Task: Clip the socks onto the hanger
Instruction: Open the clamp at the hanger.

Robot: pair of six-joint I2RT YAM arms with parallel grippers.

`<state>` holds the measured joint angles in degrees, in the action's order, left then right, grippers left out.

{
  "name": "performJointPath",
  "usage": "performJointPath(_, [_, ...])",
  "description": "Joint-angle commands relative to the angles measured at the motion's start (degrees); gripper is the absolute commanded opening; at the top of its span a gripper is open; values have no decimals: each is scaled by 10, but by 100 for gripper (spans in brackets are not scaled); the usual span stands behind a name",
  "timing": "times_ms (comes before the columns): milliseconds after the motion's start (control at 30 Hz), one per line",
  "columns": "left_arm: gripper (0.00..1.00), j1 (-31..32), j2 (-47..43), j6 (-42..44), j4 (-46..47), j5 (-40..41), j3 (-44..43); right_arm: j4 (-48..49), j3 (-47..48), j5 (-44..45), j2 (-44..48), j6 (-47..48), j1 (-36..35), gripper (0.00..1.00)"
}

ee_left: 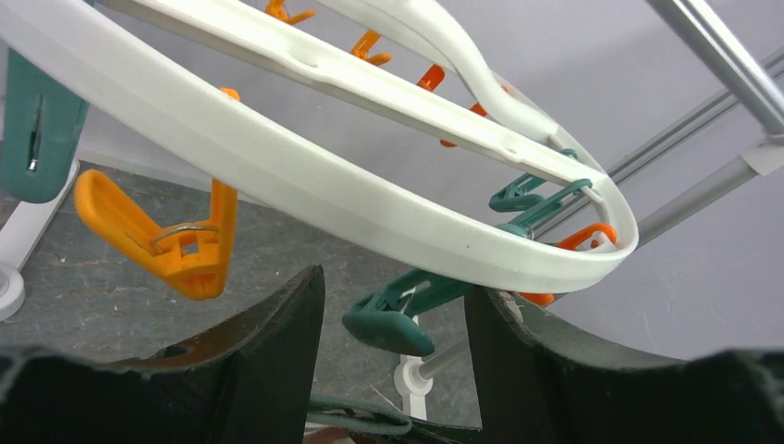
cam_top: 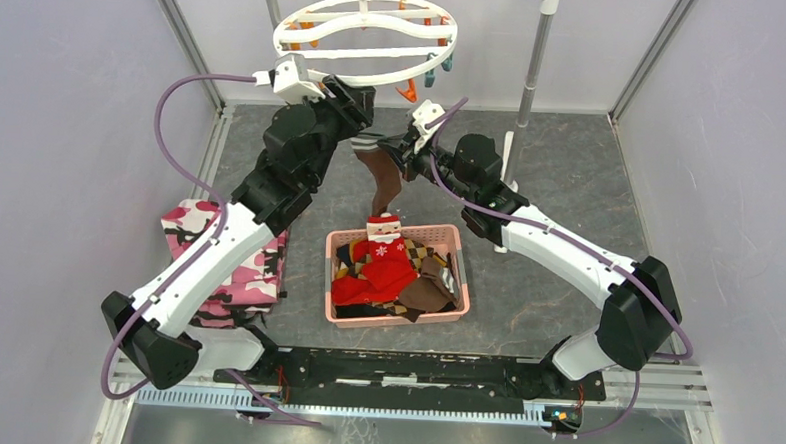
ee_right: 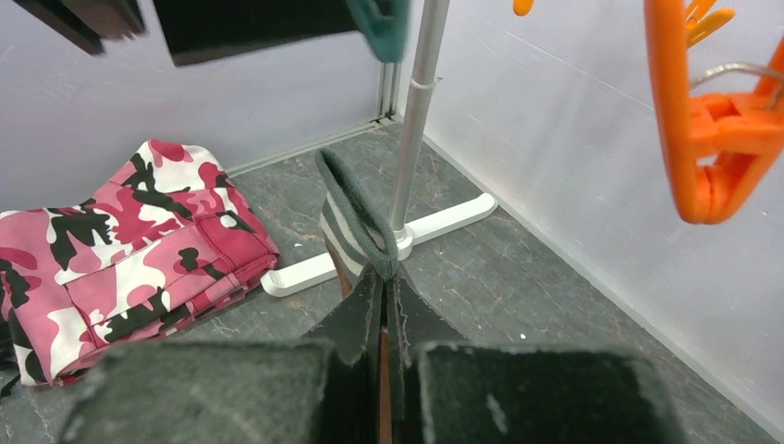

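1. Long dark brown fabric sock (cam_top: 384,185) with a grey-and-white striped cuff: pinched at the cuff by the right gripper (ee_right: 382,289), whose jaws are pressed together on it. The leg dangles free.
2. Left gripper (ee_left: 393,294): jaws apart, holding nothing, just under the rim of the round white plastic hanger (ee_left: 277,157). A teal clip (ee_left: 393,319) shows in the gap.
3. Only the top view shows the pink plastic basket (cam_top: 461,285) of other socks. Only the left wrist view shows the ring's underside. Only the right wrist view shows the cuff looping above the fingertips.
4. Surface and room: dark grey mottled mat (cam_top: 572,160), pale lilac walls (cam_top: 63,118), pink camouflage cloth (ee_right: 120,259) and a white-and-metal pole rack (ee_right: 411,139).
5. Position: the sock hangs between both grippers, below the hanger's near rim.
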<state>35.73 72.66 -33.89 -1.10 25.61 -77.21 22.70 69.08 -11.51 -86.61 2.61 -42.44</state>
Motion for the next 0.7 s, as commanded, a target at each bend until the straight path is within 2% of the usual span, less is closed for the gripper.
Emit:
performJointPath(0, [64, 1, -34, 28, 34, 29, 0, 34, -3, -5, 23, -9, 3, 0])
performJointPath(267, [63, 2, -37, 32, 27, 45, 3, 35, -4, -6, 23, -9, 2, 0])
performJointPath(667, [54, 2, -30, 44, 20, 56, -10, 35, -4, -8, 22, -9, 2, 0])
